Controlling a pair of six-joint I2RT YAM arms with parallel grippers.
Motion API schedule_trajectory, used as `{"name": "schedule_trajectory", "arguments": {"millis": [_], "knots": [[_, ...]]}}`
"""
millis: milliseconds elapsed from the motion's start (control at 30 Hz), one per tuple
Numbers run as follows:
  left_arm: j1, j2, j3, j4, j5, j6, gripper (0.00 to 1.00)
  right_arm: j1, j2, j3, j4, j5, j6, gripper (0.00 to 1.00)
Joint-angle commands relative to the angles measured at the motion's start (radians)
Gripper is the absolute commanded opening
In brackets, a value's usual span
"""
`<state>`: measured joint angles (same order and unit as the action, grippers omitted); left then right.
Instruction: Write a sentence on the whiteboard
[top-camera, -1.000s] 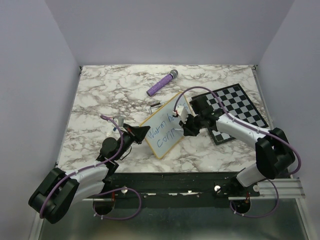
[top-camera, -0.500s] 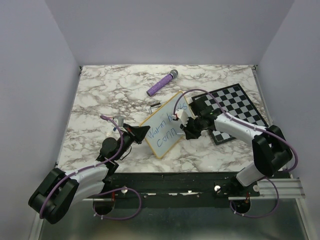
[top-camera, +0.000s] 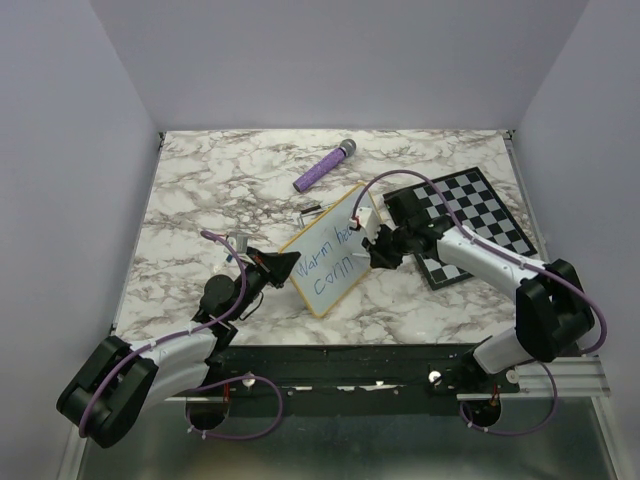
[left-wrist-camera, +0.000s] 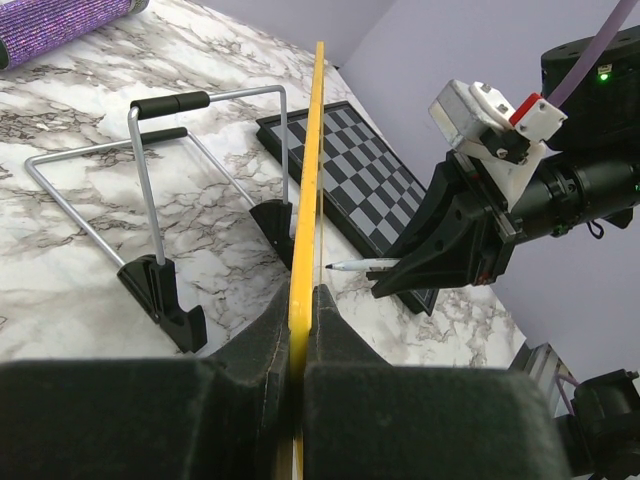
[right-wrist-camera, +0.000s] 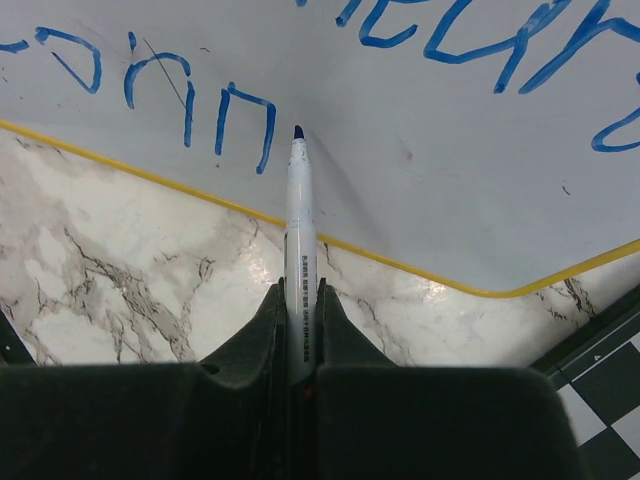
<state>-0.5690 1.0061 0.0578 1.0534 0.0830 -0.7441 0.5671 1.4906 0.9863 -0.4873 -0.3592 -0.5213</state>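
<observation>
Whiteboard stands propped on its lower edge on the marble table, just left of the chessboard, its near corner turned away from that board. My left gripper is pinched tight on the yellow frame at the end farthest from the chessboard. In the left wrist view both pads press the thin yellow edge between them, and a wire stand sits behind the whiteboard.

My right gripper reaches in from the chessboard side, its fingers clamped on a slim marker. The tip points at the white face, just beside the last blue stroke. I cannot tell whether it touches.

The sentence runs in two blue lines, the upper one starting "Warm", the lower one reading "Conn". A purple cylinder lies beyond the chessboard's far left corner, well apart from both grippers.
</observation>
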Motion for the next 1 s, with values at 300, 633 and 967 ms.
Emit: {"name": "schedule_trajectory", "arguments": {"millis": [300, 633, 967], "knots": [[-0.005, 0.000, -0.004, 0.003, 0.041, 0.025, 0.00, -0.006, 0.068, 0.032, -0.027, 0.009, -0.017, 0.01], [-0.005, -0.006, -0.012, 0.007, 0.043, 0.022, 0.00, -0.032, 0.048, 0.026, 0.027, 0.081, 0.049, 0.01], [-0.005, 0.003, -0.012, 0.017, 0.043, 0.019, 0.00, -0.035, 0.030, 0.028, 0.053, 0.083, 0.060, 0.01]]}}
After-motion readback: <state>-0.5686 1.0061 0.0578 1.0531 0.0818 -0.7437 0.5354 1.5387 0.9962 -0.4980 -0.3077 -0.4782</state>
